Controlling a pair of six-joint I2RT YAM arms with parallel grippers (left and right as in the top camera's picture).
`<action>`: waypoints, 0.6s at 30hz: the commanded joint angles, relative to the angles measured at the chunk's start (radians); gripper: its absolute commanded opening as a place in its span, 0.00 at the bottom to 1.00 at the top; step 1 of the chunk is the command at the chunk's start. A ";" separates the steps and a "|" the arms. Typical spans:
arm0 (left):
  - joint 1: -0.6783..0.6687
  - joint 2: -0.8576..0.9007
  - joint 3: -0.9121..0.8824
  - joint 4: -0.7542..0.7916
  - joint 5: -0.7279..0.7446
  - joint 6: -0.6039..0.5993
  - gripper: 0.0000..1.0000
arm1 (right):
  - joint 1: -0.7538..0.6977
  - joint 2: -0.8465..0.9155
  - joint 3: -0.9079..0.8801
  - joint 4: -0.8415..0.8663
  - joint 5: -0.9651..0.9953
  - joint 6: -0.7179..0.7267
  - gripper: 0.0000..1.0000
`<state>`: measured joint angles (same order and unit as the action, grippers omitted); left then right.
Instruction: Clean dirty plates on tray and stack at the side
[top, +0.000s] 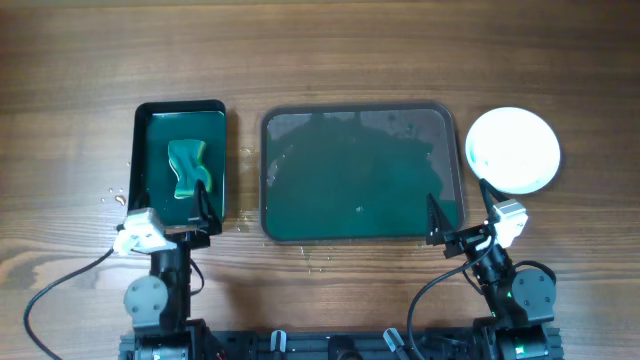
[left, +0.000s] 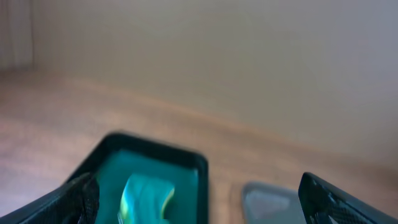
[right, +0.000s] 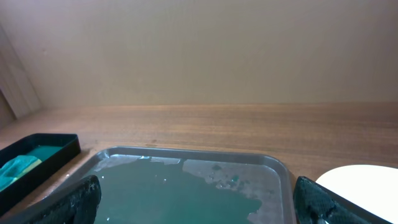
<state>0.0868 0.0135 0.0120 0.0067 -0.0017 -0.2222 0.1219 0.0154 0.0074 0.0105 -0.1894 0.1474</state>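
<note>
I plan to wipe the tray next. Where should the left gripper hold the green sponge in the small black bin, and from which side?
Probably at its narrowed middle, from above. The wavy green sponge lies flat inside the black-rimmed rectangular bin, whose walls block a sideways approach. The pinched waist should fit between the open fingers of the left gripper, hanging over its near end.

- Tray (top: 350, 190): centre of my view, dark green, wet.
- Plate (top: 513, 149): white, just right of it.
- Bin (top: 180, 106): left, holding a green sponge (top: 188, 168).
</note>
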 joint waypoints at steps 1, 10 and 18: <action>-0.005 -0.011 -0.006 -0.082 0.006 0.009 1.00 | 0.005 -0.012 -0.002 0.002 0.014 -0.010 1.00; -0.005 -0.010 -0.006 -0.082 0.012 0.005 1.00 | 0.005 -0.012 -0.002 0.002 0.014 -0.010 1.00; -0.005 -0.010 -0.006 -0.082 0.012 0.005 1.00 | 0.005 -0.012 -0.002 0.002 0.014 -0.010 1.00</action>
<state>0.0868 0.0135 0.0086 -0.0711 -0.0013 -0.2222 0.1219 0.0154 0.0074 0.0105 -0.1894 0.1478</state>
